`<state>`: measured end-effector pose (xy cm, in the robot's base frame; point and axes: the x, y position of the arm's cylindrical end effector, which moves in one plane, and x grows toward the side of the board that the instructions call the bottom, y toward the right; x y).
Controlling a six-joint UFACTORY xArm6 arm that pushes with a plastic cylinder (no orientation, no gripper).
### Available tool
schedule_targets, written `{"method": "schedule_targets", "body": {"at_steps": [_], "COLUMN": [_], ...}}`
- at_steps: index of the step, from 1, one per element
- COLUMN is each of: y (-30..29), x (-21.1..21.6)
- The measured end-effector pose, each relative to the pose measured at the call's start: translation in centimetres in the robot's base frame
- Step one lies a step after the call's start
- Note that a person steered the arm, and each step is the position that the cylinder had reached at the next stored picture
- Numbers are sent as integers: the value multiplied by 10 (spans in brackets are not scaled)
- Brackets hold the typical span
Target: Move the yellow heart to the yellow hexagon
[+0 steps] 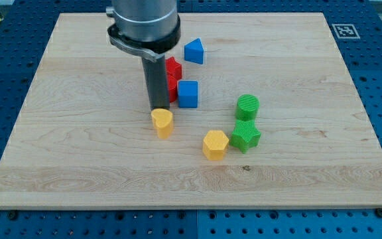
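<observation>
The yellow heart [162, 122] lies on the wooden board left of centre. The yellow hexagon [215, 145] lies to its lower right, a short gap away. My tip [158, 107] stands right at the heart's upper edge, seemingly touching it. The rod and arm body rise above it toward the view's top.
A red block [172, 78] is partly hidden behind the rod. A blue cube [188, 93] sits right of the rod, a blue triangle-like block [193, 51] above it. A green cylinder [247, 106] and green star [245, 135] lie right of the hexagon, the star almost touching it.
</observation>
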<state>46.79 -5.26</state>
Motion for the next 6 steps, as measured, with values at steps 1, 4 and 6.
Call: {"method": "schedule_targets", "body": {"at_steps": [1,4,6], "y": [-1,-29,51], "x": [3,37,27]}}
